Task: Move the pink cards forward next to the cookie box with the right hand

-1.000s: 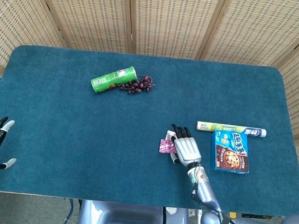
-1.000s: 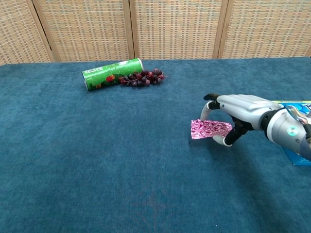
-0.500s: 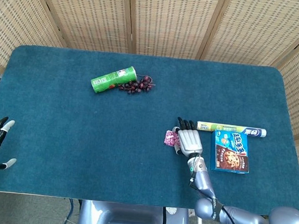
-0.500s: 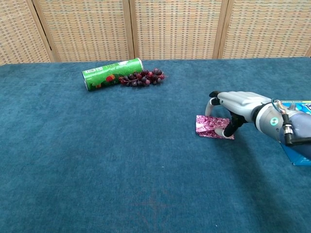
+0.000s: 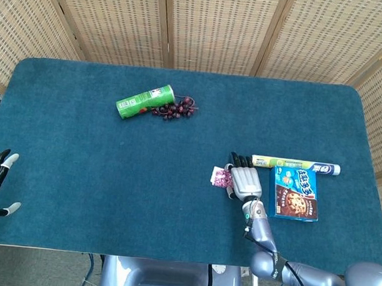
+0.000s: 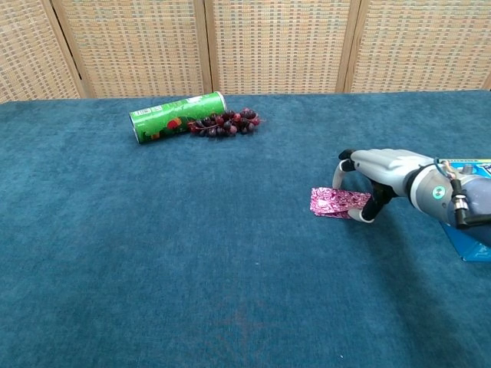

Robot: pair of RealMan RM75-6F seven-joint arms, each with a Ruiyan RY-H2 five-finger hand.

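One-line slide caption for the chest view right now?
Right hand holds the pink cards low on the blue table.

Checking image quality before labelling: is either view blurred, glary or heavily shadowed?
Head view: sharp, even light, the right robot hand covers most of the pink cards. Chest view: sharp, the foil cards glint, a soft shadow lies under the robot hand, and the cookie box is cut off at the edge.
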